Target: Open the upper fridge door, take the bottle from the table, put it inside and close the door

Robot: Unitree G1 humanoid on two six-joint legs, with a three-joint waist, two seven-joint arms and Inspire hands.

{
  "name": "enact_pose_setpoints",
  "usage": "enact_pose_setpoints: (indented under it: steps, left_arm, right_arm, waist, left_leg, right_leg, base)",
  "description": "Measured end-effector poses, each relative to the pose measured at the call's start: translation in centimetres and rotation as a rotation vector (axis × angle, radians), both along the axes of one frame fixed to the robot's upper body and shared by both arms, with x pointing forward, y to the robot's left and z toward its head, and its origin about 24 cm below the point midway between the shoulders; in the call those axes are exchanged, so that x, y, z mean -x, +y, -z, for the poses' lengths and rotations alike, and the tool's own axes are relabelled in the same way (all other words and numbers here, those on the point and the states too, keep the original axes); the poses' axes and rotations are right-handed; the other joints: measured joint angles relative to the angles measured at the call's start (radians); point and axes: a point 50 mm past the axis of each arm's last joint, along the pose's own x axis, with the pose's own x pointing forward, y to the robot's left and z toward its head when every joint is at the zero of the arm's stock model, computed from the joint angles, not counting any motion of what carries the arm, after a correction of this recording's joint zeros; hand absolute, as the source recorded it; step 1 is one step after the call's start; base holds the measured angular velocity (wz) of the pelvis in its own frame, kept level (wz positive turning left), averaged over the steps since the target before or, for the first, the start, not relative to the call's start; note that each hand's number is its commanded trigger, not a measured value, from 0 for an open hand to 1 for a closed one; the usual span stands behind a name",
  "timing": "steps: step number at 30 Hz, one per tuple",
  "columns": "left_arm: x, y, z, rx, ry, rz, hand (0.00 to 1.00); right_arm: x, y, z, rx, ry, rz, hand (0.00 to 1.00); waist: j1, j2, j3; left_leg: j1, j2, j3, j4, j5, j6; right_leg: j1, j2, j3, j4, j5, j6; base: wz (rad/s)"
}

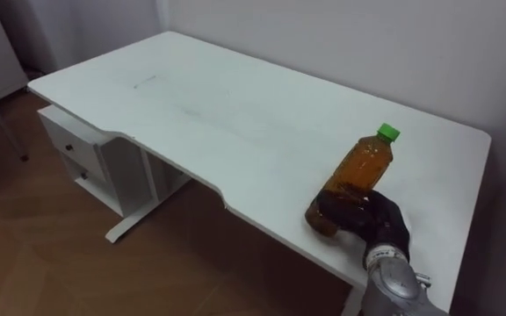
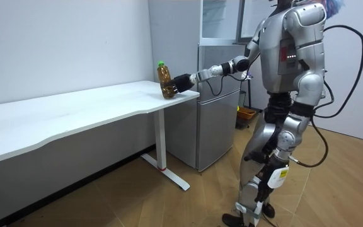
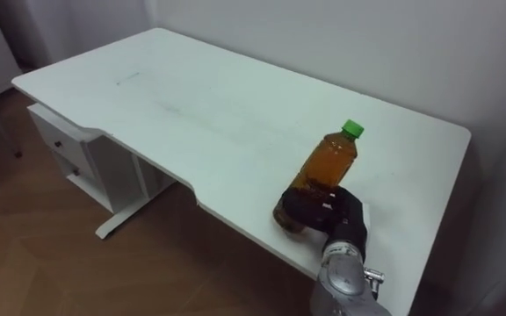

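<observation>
Firmly, the right hand (image 1: 372,219) curls around the lower body of the bottle (image 1: 363,167) at five o'clock on the table (image 1: 235,114). The bottle leans toward one o'clock, probably a grip low enough to lift it to the fridge (image 2: 216,126).

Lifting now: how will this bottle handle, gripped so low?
Probably fairly heavy: the bottle looks nearly full of amber liquid. The right hand wraps its base, so the top may tip. Its smooth round body could slip or roll.
</observation>
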Motion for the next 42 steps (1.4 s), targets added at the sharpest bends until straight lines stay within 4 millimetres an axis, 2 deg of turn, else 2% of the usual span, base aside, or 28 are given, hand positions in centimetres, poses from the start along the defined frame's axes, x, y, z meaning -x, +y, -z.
enact_pose_setpoints:
  steps: [6,10,14,19,21,23,24,27,30,32,34,36,39,42]
  left_arm:
    - [0.3,0.2,0.0,-0.007,0.009,0.000,0.00]
    - [0.4,0.3,0.0,-0.019,0.019,0.009,0.00]
    - [1.1,0.4,0.2,-0.026,0.044,-0.002,0.00]
    - [1.9,1.0,0.1,-0.048,0.059,-0.012,0.00]
    - [2.5,1.4,0.1,-0.056,0.071,-0.029,0.00]
    - [3.0,1.5,0.1,-0.054,0.081,-0.035,0.00]
    - [3.3,1.5,0.1,-0.052,0.086,-0.039,0.00]
    - [4.1,1.8,0.1,-0.050,0.105,-0.069,0.00]
    - [4.8,2.0,0.2,-0.059,0.128,-0.078,0.00]
    - [5.3,2.1,0.2,-0.063,0.142,-0.086,0.00]
    - [5.5,2.3,0.2,-0.070,0.151,-0.083,0.00]
    - [5.7,2.5,0.1,-0.074,0.163,-0.071,0.00]
    - [6.0,2.5,0.1,-0.067,0.168,-0.058,0.00]
    - [6.4,2.5,0.1,-0.067,0.177,-0.060,0.00]
  right_arm:
    - [0.0,0.0,0.1,-0.033,0.001,-0.034,1.00]
    - [-0.1,0.1,0.0,-0.032,-0.008,-0.071,1.00]
    - [-0.1,0.8,-0.4,-0.007,-0.006,-0.129,1.00]
    - [-0.2,1.6,-3.7,0.017,-0.140,-0.241,1.00]
    - [0.2,1.9,-6.1,0.061,-0.246,-0.305,1.00]
    - [0.8,1.8,-7.7,0.075,-0.328,-0.347,1.00]
    - [1.3,1.8,-8.5,0.081,-0.367,-0.364,1.00]
    - [1.9,2.2,-9.6,0.105,-0.423,-0.395,1.00]
    - [2.8,2.1,-10.3,0.147,-0.461,-0.413,1.00]
    - [3.2,2.1,-11.0,0.170,-0.485,-0.430,1.00]
    - [3.5,2.3,-11.7,0.189,-0.516,-0.439,1.00]
    - [4.1,2.4,-12.4,0.206,-0.548,-0.447,1.00]
    - [5.6,2.1,-13.2,0.213,-0.610,-0.468,1.00]
    - [6.4,2.0,-14.4,0.213,-0.674,-0.488,1.00]
  waist:
    - [-0.001,0.000,0.0000]
    - [-0.001,0.000,0.0001]
    - [0.002,-0.001,-0.0003]
    - [-0.020,-0.002,-0.0006]
    - [-0.054,-0.006,-0.0036]
    - [-0.070,-0.006,-0.0036]
    - [-0.074,-0.006,-0.0062]
    - [-0.089,-0.008,-0.0090]
    - [-0.112,-0.010,-0.0152]
    - [-0.122,-0.010,-0.0248]
    - [-0.143,-0.009,-0.0249]
    - [-0.155,-0.001,-0.0329]
    - [-0.168,0.004,-0.0371]
    - [-0.171,0.006,-0.0378]
  left_leg:
    - [0.002,0.000,0.003,-0.001,0.004,0.001]
    - [0.003,0.000,0.007,-0.011,0.004,0.001]
    - [0.024,0.005,0.034,-0.017,0.003,0.003]
    - [0.067,0.014,0.060,-0.035,0.002,0.001]
    - [0.073,0.018,0.060,-0.034,-0.001,-0.001]
    - [0.086,0.018,0.062,-0.036,-0.003,-0.001]
    - [0.099,0.019,0.069,-0.037,-0.006,0.000]
    - [0.141,0.031,0.101,-0.034,-0.024,-0.002]
    - [0.173,0.038,0.122,-0.032,-0.035,-0.004]
    - [0.178,0.046,0.142,-0.032,-0.039,-0.005]
    - [0.192,0.048,0.146,-0.035,-0.040,-0.006]
    - [0.211,0.051,0.157,-0.037,-0.045,-0.007]
    - [0.241,0.051,0.159,-0.038,-0.053,-0.006]
    - [0.269,0.052,0.168,-0.046,-0.061,-0.008]
  right_leg:
    - [0.008,0.000,0.003,-0.003,0.000,0.000]
    - [0.001,0.001,0.020,-0.003,0.000,0.000]
    - [0.004,0.005,0.069,-0.004,0.000,0.000]
    - [0.039,0.018,0.098,-0.031,0.006,0.001]
    - [0.055,0.026,0.097,-0.048,0.011,-0.001]
    - [0.069,0.027,0.098,-0.052,0.012,-0.001]
    - [0.078,0.026,0.104,-0.053,0.012,0.000]
    - [0.102,0.033,0.143,-0.058,0.015,-0.001]
    - [0.124,0.035,0.150,-0.058,0.015,-0.001]
    - [0.127,0.037,0.158,-0.057,0.018,-0.005]
    - [0.136,0.039,0.163,-0.057,0.019,-0.006]
    - [0.148,0.041,0.180,-0.058,0.019,-0.006]
    - [0.176,0.043,0.181,-0.074,0.020,-0.003]
    - [0.197,0.045,0.196,-0.077,0.020,-0.001]
  base:
    - [0.00]
    - [-0.02]
    - [-0.16]
    - [-0.12]
    - [0.00]
    - [-0.04]
    - [-0.16]
    - [-0.38]
    - [-0.22]
    - [-0.28]
    - [-0.18]
    - [-0.15]
    - [-0.05]
    - [-0.16]
